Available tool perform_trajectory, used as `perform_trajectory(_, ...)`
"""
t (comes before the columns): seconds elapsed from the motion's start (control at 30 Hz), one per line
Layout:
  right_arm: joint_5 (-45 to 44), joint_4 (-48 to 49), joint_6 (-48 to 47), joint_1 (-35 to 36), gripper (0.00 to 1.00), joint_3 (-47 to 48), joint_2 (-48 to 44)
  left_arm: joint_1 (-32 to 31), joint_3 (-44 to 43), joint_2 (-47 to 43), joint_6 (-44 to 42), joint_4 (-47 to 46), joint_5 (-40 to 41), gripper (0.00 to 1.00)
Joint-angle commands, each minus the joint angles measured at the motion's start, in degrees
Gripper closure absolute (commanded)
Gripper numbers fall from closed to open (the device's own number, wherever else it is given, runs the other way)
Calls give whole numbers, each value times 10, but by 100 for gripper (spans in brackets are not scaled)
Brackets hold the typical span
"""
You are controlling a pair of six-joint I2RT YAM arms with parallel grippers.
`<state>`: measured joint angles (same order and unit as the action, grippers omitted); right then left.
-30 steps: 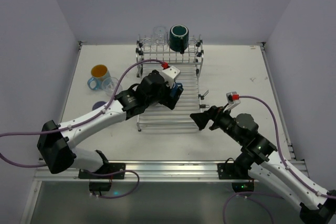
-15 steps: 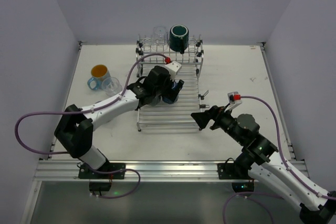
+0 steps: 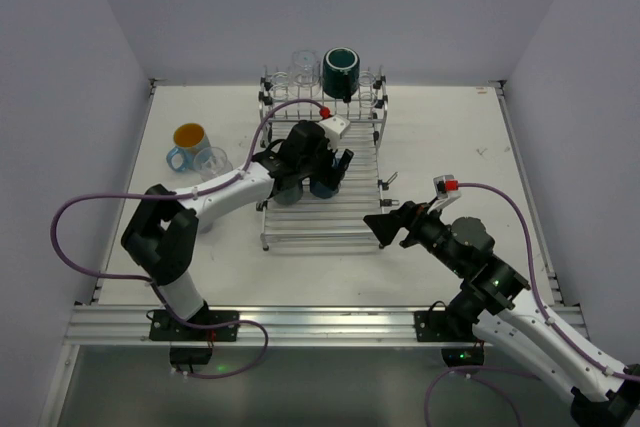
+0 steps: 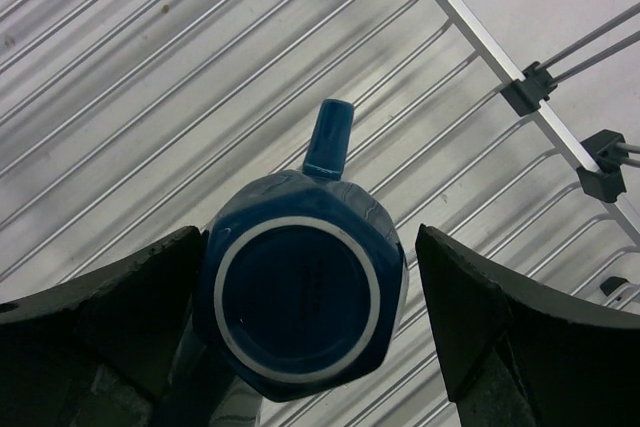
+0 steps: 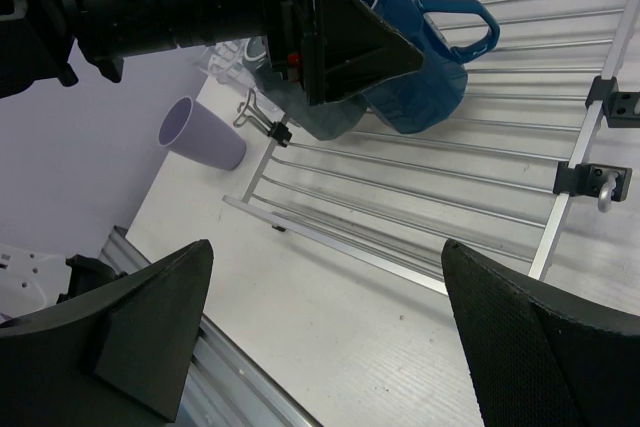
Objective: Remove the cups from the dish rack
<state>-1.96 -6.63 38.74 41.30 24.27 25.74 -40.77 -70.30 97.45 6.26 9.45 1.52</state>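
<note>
A dark blue mug (image 3: pixel 326 185) stands upside down on the slatted tray of the dish rack (image 3: pixel 320 225). My left gripper (image 3: pixel 322 169) is open and straddles it. In the left wrist view the mug (image 4: pixel 300 287) sits between the fingers, its handle pointing away; the left finger (image 4: pixel 130 297) is against it and the right finger (image 4: pixel 470 307) is apart. A teal mug (image 3: pixel 340 71) and a clear tumbler (image 3: pixel 302 64) sit on the rear tier. My right gripper (image 3: pixel 386 224) is open and empty by the rack's front right corner. A purple cup (image 5: pixel 200 135) stands on the table.
A light blue mug with orange inside (image 3: pixel 188 143) and a clear tumbler (image 3: pixel 214 162) stand on the table left of the rack. Another glass (image 3: pixel 287 191) stands on the tray beside the blue mug. Walls close in on the left, right and back.
My left gripper has moved back and right over the tray and come down around the dark blue mug. The right arm has not moved.
</note>
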Motion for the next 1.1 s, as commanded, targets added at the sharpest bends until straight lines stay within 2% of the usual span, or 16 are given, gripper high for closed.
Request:
perform_trajectory(0.0,-2,6,-4,2,1,8,-2,2,-9,19,5,0,-25,9)
perform_trajectory(0.17,-3,11,-1,2,1,4,1,3,16,13,11,-7,-20,28)
perform_trajectory(0.2,-2,14,-1,1,1,6,2,3,17,9,11,-7,-19,41)
perform_trajectory(0.23,-2,15,-1,2,1,6,5,3,20,5,12,-9,-18,46)
perform_trajectory(0.27,-2,18,0,1,1,7,6,3,24,-7,15,-17,-18,57)
perform_trajectory(0.4,-2,18,4,2,1,12,12,2,16,-45,28,-27,-33,76)
perform_trajectory(0.53,-5,28,25,1,1,6,3,1,10,-102,54,-49,-68,84)
perform_trajectory(0.7,16,108,100,2,1,-26,-7,1,30,-171,123,-84,-92,90)
perform_trajectory(0.83,33,145,128,1,1,-33,4,2,93,-228,189,-163,-120,93)
perform_trajectory(1.07,68,224,130,1,1,-41,19,-1,224,-334,373,-333,-175,94)
